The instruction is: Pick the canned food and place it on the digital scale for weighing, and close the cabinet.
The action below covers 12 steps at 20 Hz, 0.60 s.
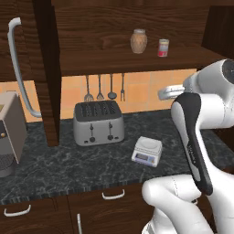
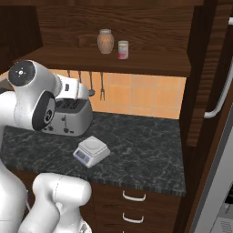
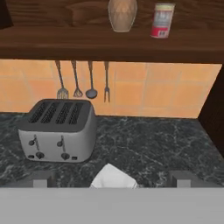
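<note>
The canned food [image 1: 163, 47] [image 2: 123, 49] [image 3: 162, 20], a small red tin, stands upright on the shelf of the open cabinet [image 1: 137, 61] [image 2: 136, 61], just right of a brown jar. The digital scale [image 1: 147, 151] [image 2: 91, 151] [image 3: 114, 174] sits on the dark counter to the right of the toaster, its platform bare. My gripper [image 3: 113, 180] is open and holds nothing; it hangs above the counter over the scale, about level with the shelf and in front of the tin. The cabinet doors [image 1: 23, 68] [image 2: 214, 77] stand wide open on both sides.
A brown ceramic jar [image 1: 138, 41] [image 3: 122, 13] stands beside the tin. A silver four-slot toaster [image 1: 98, 122] [image 3: 59, 131] sits against the tiled wall under several hanging utensils [image 1: 105, 89]. A grey appliance [image 1: 9, 132] stands at the counter's left end. Drawers [image 1: 113, 195] lie below.
</note>
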Available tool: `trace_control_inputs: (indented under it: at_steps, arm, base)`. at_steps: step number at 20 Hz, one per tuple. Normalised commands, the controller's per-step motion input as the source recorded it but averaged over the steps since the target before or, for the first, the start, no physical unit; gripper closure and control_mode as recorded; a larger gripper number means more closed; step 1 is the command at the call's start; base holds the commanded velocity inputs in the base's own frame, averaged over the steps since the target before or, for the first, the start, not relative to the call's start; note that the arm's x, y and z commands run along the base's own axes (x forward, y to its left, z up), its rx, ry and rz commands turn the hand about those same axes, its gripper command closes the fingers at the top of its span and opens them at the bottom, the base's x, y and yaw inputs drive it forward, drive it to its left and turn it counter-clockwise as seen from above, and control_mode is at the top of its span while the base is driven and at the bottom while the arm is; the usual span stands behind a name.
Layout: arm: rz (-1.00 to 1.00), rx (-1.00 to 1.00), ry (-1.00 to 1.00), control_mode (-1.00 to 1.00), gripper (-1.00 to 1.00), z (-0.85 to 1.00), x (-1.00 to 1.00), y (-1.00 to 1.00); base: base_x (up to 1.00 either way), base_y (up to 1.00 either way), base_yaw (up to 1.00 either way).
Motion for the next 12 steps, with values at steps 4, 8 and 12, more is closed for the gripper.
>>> trace_control_inputs:
  at_steps: [4,8,12]
  arm:
    - [-0.02,0.0,-0.13,-1.0,-1.0,0.67,-0.05,-0.03]
    - [-0.04,0.0,-0.16,-1.0,-1.0,0.49,-0.09,-0.16]
    - [-0.04,0.0,-0.17,-1.0,-1.0,0.51,-0.09,-0.16]
  base:
    - [0.0,0.0,0.0]
    - [0.0,0.0,0.0]
    - [0.0,0.0,0.0]
